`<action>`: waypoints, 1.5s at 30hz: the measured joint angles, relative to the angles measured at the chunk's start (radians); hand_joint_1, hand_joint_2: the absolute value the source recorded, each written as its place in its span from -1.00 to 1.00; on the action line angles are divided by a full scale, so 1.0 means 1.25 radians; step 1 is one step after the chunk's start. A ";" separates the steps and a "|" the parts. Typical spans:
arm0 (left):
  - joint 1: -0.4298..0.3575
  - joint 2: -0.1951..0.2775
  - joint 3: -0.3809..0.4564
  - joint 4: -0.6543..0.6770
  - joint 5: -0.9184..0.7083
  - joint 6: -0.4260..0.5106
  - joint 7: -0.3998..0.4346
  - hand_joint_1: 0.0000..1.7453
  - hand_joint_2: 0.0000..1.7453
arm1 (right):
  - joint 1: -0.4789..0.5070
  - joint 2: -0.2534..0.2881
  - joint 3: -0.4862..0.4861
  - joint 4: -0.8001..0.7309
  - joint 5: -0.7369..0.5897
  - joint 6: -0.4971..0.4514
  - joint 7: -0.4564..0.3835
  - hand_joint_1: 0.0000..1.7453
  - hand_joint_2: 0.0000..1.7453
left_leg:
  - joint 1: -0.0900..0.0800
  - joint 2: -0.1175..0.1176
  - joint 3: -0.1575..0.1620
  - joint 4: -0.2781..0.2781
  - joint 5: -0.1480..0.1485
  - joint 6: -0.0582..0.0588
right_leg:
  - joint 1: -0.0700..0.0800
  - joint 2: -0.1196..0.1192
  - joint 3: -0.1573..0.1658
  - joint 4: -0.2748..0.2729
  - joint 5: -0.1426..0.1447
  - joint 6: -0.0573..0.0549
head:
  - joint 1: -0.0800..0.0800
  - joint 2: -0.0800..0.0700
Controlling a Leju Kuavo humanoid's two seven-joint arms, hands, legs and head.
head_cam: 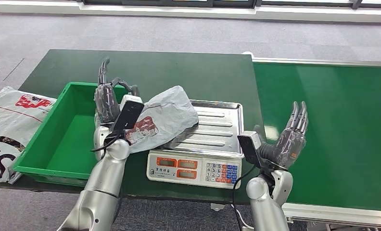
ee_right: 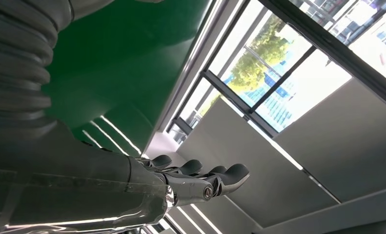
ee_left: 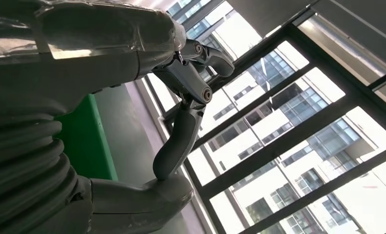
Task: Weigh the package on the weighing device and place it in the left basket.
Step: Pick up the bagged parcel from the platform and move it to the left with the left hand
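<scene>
A crumpled grey package [head_cam: 167, 115] with a red print lies on the left half of the scale's steel tray [head_cam: 216, 126] and hangs over its left edge. My left hand [head_cam: 107, 98] stands upright beside the package's left end, between it and the green basket [head_cam: 43, 144]. One finger bends and the others point up. In the left wrist view the left hand's fingers [ee_left: 191, 83] and thumb [ee_left: 174, 146] hold nothing. My right hand [head_cam: 292, 137] is raised with straight fingers [ee_right: 201, 178] right of the scale, empty.
The scale's keypad and displays [head_cam: 194, 169] face the table's front edge. A white plastic bag [head_cam: 10, 127] with red print lies left of the basket. A green conveyor belt [head_cam: 342, 125] runs to the right. Windows stand behind.
</scene>
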 joint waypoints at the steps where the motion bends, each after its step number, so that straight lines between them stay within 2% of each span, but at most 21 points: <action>1: -0.001 0.000 -0.004 0.004 0.000 -0.001 0.000 -1.00 1.00 | 0.000 0.000 0.000 0.001 0.000 0.000 0.000 -1.00 1.00 | 0.000 0.000 0.000 0.000 0.000 0.000 | 0.000 0.000 0.000 0.000 0.000 0.000 | 0.000 0.000; 11: -0.015 -0.001 -0.028 0.040 0.000 -0.009 0.002 -1.00 1.00 | -0.003 0.000 -0.005 0.014 -0.003 0.000 -0.013 -1.00 1.00 | 0.000 0.000 0.000 0.000 0.000 0.000 | 0.000 0.000 0.000 0.000 0.000 0.000 | 0.000 0.000; 15: -0.027 -0.002 -0.035 0.061 0.001 -0.011 0.007 -1.00 -1.00 | -0.006 0.001 -0.006 0.021 -0.007 0.000 -0.020 -1.00 1.00 | 0.000 0.000 0.000 0.000 0.000 0.000 | 0.000 0.000 0.000 0.000 0.000 0.000 | 0.000 0.000; 23: -0.067 -0.005 -0.047 0.137 0.016 -0.004 0.015 -1.00 -1.00 | -0.014 0.005 -0.034 0.040 -0.003 0.000 -0.065 -1.00 1.00 | 0.000 0.000 0.000 0.000 0.000 0.000 | 0.000 0.000 0.000 0.000 0.000 0.000 | 0.000 0.000; 35: -0.139 -0.006 -0.053 0.285 0.024 0.009 0.037 -1.00 -1.00 | -0.020 0.008 -0.068 0.058 0.001 0.000 -0.093 -1.00 1.00 | 0.000 0.000 0.000 0.000 0.000 0.000 | 0.000 0.000 0.000 0.000 0.000 0.000 | 0.000 0.000; 39: -0.151 -0.006 -0.053 0.320 0.003 0.009 0.057 -1.00 1.00 | -0.023 0.009 -0.078 0.063 0.003 0.000 -0.098 -1.00 1.00 | 0.000 0.000 0.000 0.000 0.000 0.000 | 0.000 0.000 0.000 0.000 0.000 0.000 | 0.000 0.000; 45: -0.164 0.000 -0.073 0.395 -0.099 0.047 0.154 -1.00 1.00 | -0.031 0.011 -0.080 0.068 0.003 0.000 -0.101 -1.00 1.00 | 0.000 0.000 0.000 0.000 0.000 0.000 | 0.000 0.000 0.000 0.000 0.000 0.000 | 0.000 0.000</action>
